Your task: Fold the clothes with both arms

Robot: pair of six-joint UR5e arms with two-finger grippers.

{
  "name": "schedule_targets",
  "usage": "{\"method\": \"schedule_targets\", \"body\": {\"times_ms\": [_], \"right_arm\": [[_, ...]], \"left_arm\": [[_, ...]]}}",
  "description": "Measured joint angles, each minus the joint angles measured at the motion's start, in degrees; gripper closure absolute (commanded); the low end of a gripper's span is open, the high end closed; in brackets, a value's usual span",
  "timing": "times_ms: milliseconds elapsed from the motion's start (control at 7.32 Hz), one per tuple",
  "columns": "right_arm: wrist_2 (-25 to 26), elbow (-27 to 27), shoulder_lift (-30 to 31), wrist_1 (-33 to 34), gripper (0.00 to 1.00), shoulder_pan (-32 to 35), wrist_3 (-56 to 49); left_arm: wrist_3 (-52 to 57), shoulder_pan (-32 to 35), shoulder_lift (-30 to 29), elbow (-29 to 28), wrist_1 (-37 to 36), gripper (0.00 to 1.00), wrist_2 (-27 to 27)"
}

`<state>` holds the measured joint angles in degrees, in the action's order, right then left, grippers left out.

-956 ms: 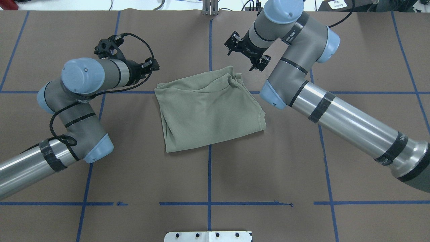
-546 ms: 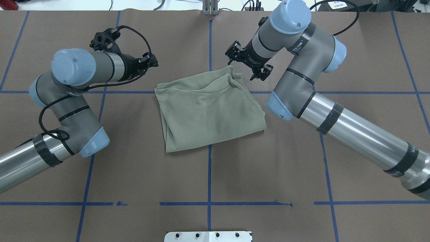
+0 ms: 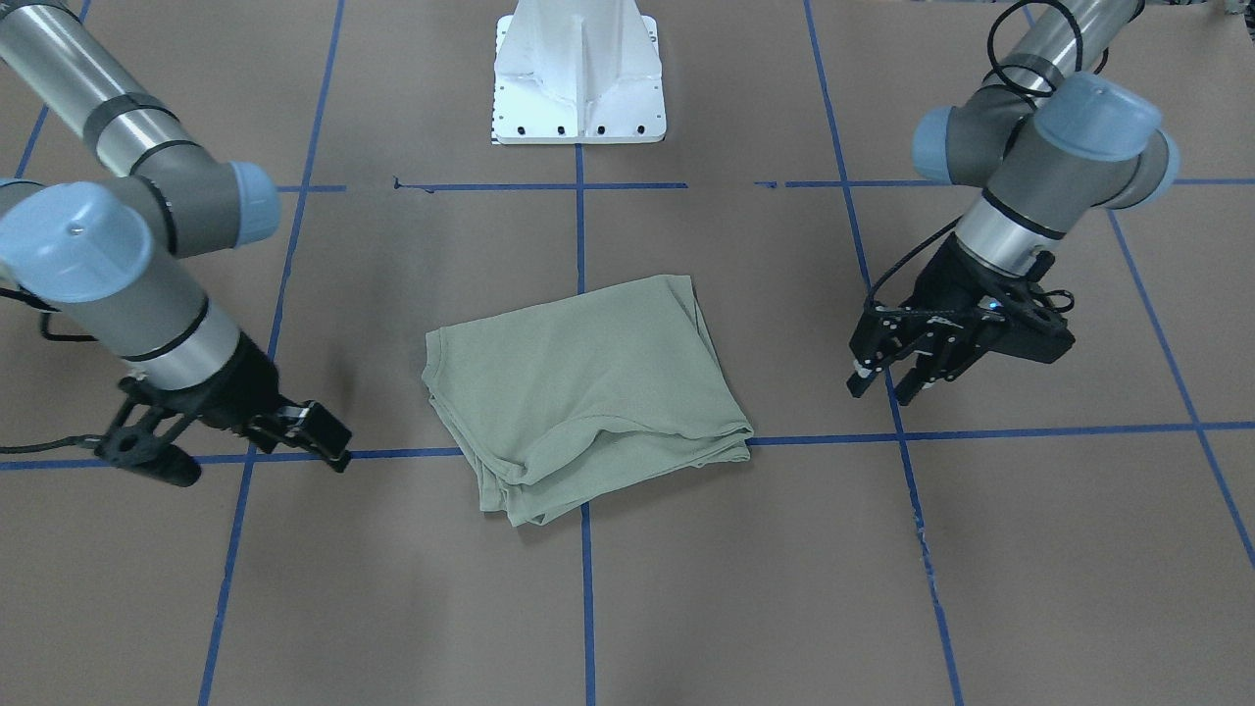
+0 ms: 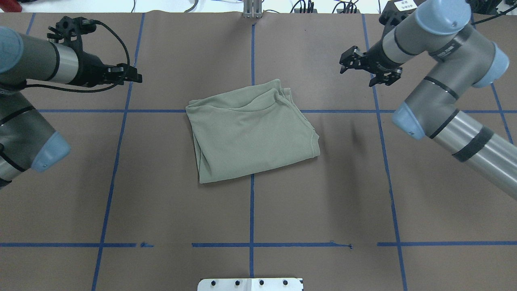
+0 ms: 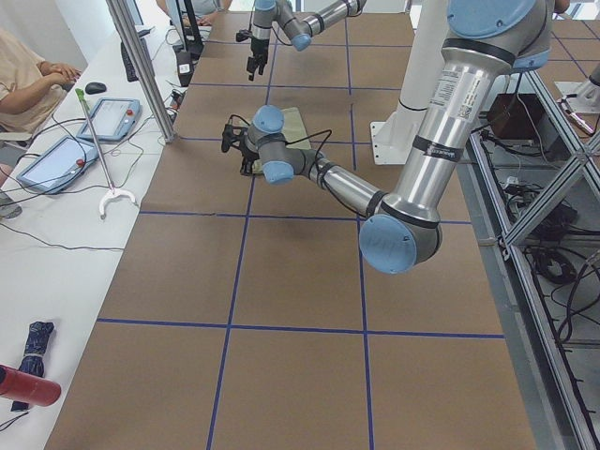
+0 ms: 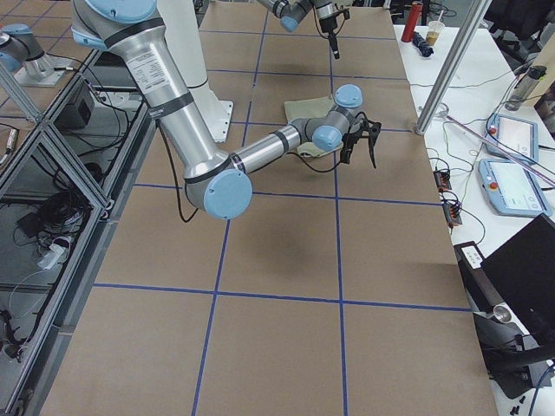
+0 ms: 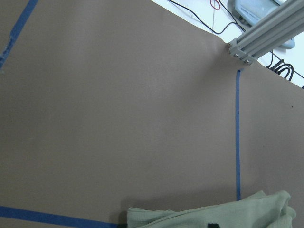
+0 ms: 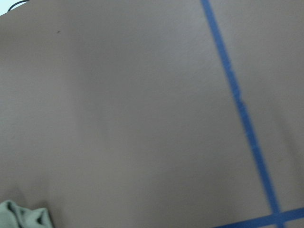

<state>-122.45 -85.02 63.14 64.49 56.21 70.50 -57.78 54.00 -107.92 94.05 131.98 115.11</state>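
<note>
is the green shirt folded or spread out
Folded. The shirt lies as a compact, roughly square bundle, with stacked layers showing along its edges and no sleeves sticking out.

The sage-green shirt (image 4: 252, 131) lies flat, folded into a rough, slightly skewed rectangle, its layered edges bunched at one corner. It sits between the two grippers, well apart from each. The left gripper (image 3: 879, 389) and the right gripper (image 3: 260, 466) hover with fingers parted and empty, on bent silver-grey arms.
</note>
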Motion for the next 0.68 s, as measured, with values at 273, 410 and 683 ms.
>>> {"method": "schedule_targets", "body": {"times_ms": [273,410,683], "right_arm": [[-2.6,0.1,5.0,3.8,0.0,7.4,-20.0],[-3.0,0.1,6.4,8.5,0.0,10.9,-31.1],[-5.9,0.3,8.4,18.7,0.0,17.5,-49.7]], "left_arm": [[20.5,5.9,2.0,-0.2,-7.5,0.25,0.5],[30.3,9.7,2.1,-0.3,-12.6,0.01,0.9],[43.4,17.7,2.2,-1.1,-20.6,0.0,6.3]]}}
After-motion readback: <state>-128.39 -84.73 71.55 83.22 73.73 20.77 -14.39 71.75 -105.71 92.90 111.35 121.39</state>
